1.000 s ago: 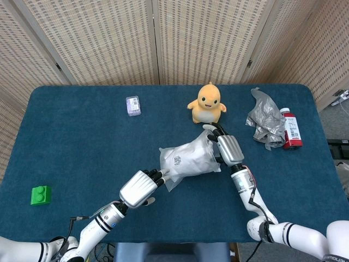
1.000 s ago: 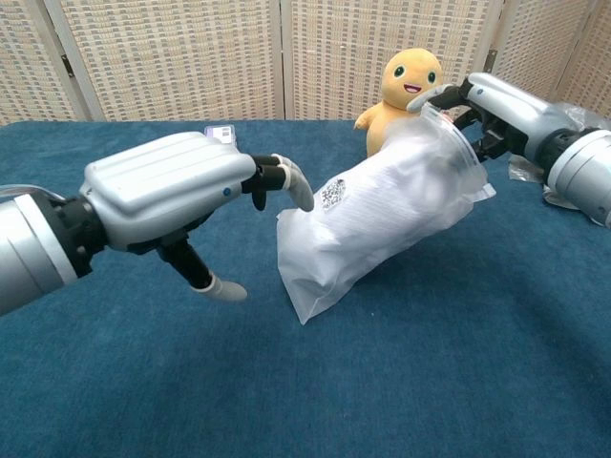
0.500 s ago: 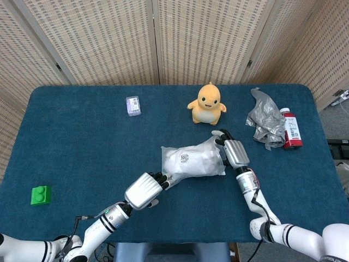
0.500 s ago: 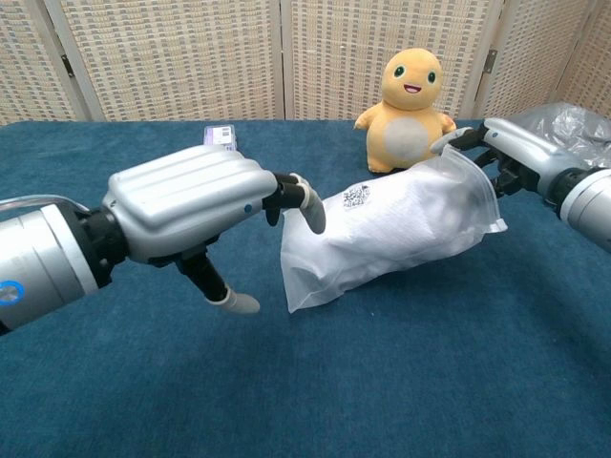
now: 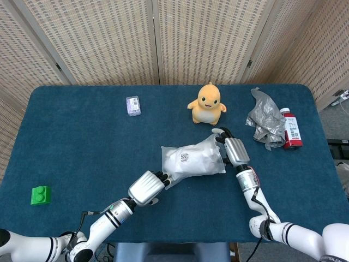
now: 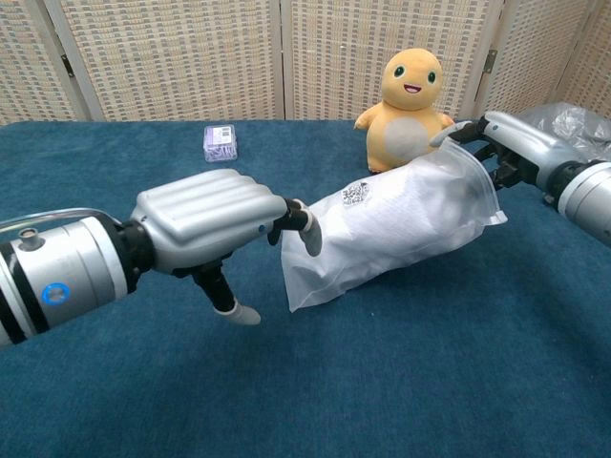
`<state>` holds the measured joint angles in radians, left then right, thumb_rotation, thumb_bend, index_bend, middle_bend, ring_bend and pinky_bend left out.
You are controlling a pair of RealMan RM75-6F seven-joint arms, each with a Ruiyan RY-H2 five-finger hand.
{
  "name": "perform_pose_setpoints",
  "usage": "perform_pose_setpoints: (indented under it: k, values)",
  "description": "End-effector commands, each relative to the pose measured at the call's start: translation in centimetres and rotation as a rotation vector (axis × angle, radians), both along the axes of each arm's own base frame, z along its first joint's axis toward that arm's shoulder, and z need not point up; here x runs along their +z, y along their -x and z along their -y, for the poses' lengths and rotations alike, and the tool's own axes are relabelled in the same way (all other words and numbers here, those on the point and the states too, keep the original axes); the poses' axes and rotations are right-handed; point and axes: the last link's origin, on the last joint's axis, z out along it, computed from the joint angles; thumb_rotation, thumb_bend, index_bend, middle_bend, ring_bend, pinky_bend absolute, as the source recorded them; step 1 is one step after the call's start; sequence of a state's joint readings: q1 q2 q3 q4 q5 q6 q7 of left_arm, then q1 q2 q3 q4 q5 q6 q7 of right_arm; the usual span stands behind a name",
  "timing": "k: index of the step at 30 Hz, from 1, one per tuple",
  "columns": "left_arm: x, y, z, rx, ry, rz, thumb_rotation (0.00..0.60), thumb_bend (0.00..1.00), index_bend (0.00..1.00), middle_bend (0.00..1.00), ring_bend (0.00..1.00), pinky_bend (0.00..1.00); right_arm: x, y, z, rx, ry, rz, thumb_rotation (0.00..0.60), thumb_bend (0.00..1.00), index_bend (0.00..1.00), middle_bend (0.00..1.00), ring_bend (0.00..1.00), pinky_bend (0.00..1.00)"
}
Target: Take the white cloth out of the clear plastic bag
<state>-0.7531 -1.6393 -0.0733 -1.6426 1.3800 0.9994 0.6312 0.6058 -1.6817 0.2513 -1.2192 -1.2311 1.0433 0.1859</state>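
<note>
A clear plastic bag [image 5: 192, 160] [image 6: 396, 227] is seen lying on its side near the middle of the blue surface [image 5: 82, 147] [image 6: 430, 382]. The white cloth [image 5: 188, 161] [image 6: 387, 224] is still packed inside it, and a small dark printed mark is seen on the bag's top.

The right robot hand [image 5: 233, 150] [image 6: 506, 143] is placed at the far, open end of the bag. The bag's edge is pinched by its fingers [image 6: 456, 134], so the bag is held there.

The left robot hand [image 5: 147, 187] [image 6: 205, 221] is held at the near, closed end of the bag. Its fingers are bent forward, and the fingertips [image 6: 310, 234] are seen right at the bag's end. The bag is not gripped there, at most touched. The thumb is pointed down toward the surface.

A yellow soft toy [image 5: 206, 103] [image 6: 409, 93] is stood just behind the bag. A small purple box [image 5: 133, 105] [image 6: 220, 142] is laid farther back on the left. A green block [image 5: 40, 195] is seen near the left front edge. A crumpled grey bag [image 5: 265, 125] [image 6: 571, 124] and a red bottle [image 5: 292, 128] are laid side by side, touching, on the right.
</note>
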Motion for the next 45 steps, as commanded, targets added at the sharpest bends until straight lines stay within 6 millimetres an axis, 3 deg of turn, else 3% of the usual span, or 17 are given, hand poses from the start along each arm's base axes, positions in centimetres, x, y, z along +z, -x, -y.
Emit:
perform_pose_setpoints:
  k: [1, 17, 29, 45]
  values:
    - [-0.6, 0.0, -0.2, 0.004, 0.0, -0.022, 0.6, 0.0, 0.33, 0.27, 0.37, 0.67, 0.1, -0.2, 0.1, 0.002, 0.001, 0.003, 0.6, 0.64, 0.77, 0.2, 0.06, 0.3]
    - [-2.9, -0.8, -0.5, -0.079, -0.084, -0.001, 0.6, 0.0, 0.46, 0.37, 0.41, 0.67, 0.1, -0.1, 0.2, -0.011, -0.004, 0.021, 0.6, 0.65, 0.77, 0.2, 0.06, 0.3]
    - [-4.0, -1.2, -1.2, -0.228, -0.164, 0.0, 0.6, 0.0, 0.44, 0.48, 0.46, 0.67, 0.1, 0.1, 0.3, -0.018, -0.011, 0.032, 0.6, 0.65, 0.77, 0.2, 0.06, 0.3]
    - [-5.7, -1.1, -2.3, -0.256, -0.182, -0.042, 0.6, 0.0, 0.46, 0.52, 0.47, 0.67, 0.3, 0.3, 0.2, -0.022, -0.016, 0.039, 0.6, 0.65, 0.77, 0.2, 0.06, 0.3]
